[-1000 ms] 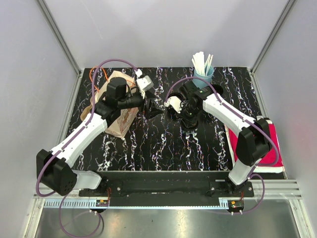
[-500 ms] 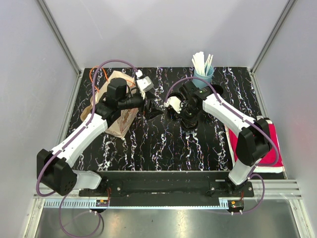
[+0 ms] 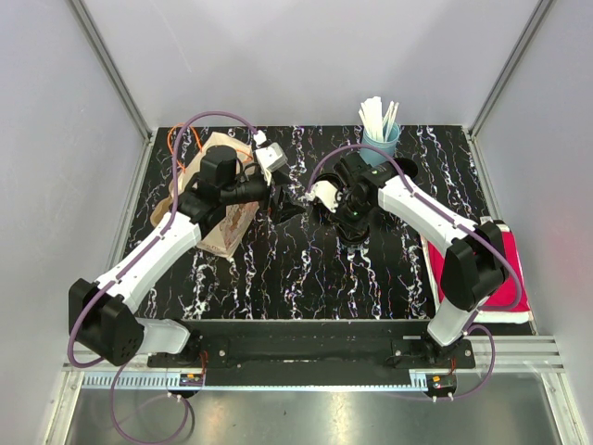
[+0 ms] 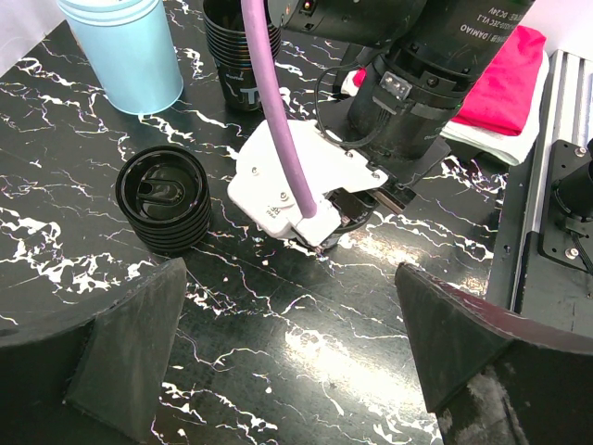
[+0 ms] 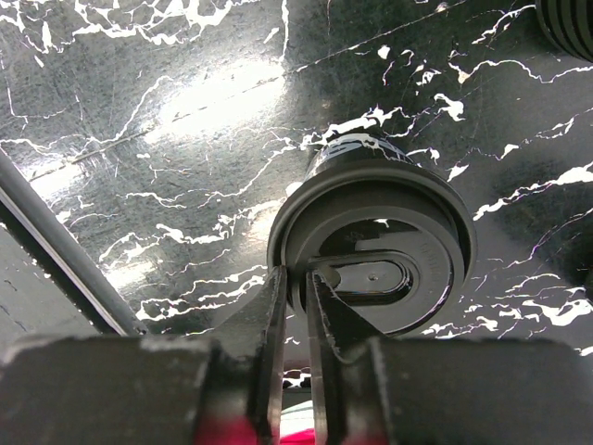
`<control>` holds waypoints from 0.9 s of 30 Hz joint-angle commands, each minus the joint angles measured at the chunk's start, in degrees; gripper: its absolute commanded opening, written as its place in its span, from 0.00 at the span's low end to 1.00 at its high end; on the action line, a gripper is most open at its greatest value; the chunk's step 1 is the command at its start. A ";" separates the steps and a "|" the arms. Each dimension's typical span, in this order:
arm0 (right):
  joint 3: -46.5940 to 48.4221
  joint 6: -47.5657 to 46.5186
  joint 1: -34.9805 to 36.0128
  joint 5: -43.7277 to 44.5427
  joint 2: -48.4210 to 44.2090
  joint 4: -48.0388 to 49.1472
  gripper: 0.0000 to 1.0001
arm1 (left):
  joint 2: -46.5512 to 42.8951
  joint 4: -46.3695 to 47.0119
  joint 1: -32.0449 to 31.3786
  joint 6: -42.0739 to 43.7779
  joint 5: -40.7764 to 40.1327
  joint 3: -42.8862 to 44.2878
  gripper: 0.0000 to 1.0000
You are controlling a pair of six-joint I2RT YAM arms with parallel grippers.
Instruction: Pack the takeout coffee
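Since the earlier picture very little has moved: the right arm has shifted only slightly over the cup (image 5: 357, 153), and the left arm is where it was.

Well to the left of the cup, a brown paper bag (image 3: 225, 229) lies on the worktop (image 3: 306, 278), partly under the left arm. It looks flat, and nothing seems to be inside it. Just left of the cup hangs the left pincer (image 4: 289, 306). It is spread wide and holds nothing.

The cup stands upright near the middle of the worktop, and a black lid (image 5: 408, 232) sits on its top. The right pincer (image 5: 295, 311) is directly above it, with its two fingers closed together and their tips on top of the lid near its edge. I cannot tell whether they press the lid or have just stopped pressing.

Behind the cup are a stack of spare lids (image 4: 165, 199), a stack of cups (image 4: 236, 65) and a blue tumbler (image 4: 130, 51). Far to its right lies a pink cloth (image 3: 505, 269).

In my judgement the lid step is finished or nearly so. Opening the bag and putting the cup into it are not yet done.
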 commanded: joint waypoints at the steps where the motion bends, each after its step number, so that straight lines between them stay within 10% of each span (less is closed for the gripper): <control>1: 1.38 -0.72 0.56 1.20 -1.27 1.30 0.23 | -0.98 3.08 0.28 0.09 1.85 -0.15 0.99; 9: 1.91 -1.51 0.65 1.55 -4.08 1.13 0.32 | -0.80 3.17 0.37 0.18 2.11 -0.24 0.99; 21: -0.55 -1.51 0.30 5.24 -19.01 2.18 0.87 | 1.31 3.43 -0.24 -1.14 4.66 -0.15 0.99; 27: -5.91 2.00 -3.65 4.36 -26.58 7.09 0.97 | 4.91 3.35 -3.49 -1.58 3.00 0.90 0.99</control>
